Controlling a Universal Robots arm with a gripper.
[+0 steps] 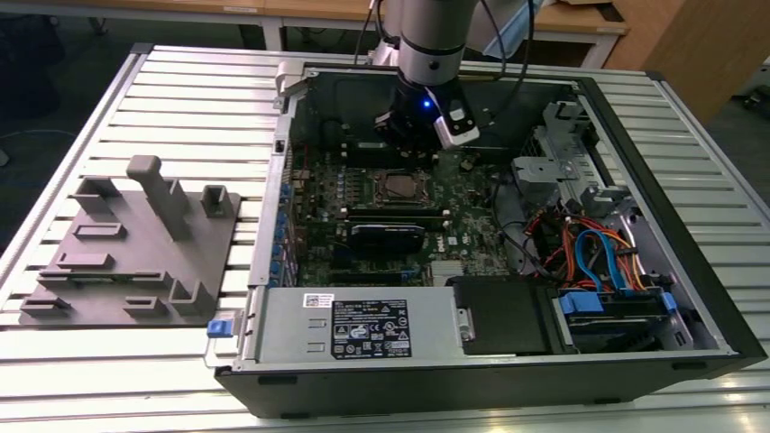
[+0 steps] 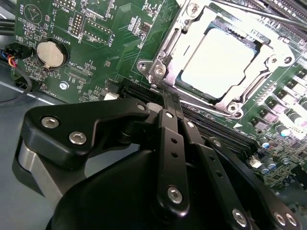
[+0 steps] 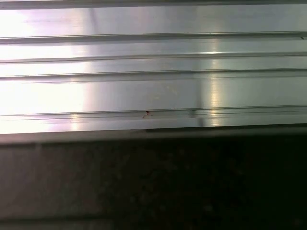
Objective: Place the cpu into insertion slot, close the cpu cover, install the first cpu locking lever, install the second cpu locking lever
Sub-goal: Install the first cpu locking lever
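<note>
Open black desktop PC case (image 1: 673, 361) lies on its side on the slatted aluminium table (image 1: 193, 81), w/ the green motherboard (image 1: 475, 230) flat inside. Square dull-silver cpu (image 2: 218, 60) sits in the silver-rimmed square insertion slot (image 1: 395, 187) near the board's middle; thin silver cpu cover frame (image 2: 180, 45) lies down around it. Black arm gripper (image 2: 168, 100) hangs just beside the slot, toward the case's far wall. Grey moulded fixture tray (image 1: 126, 271) rests on the table at the exterior view's left of the case. Grey boxy power supply (image 1: 349, 327) fills the case's near edge.
</note>
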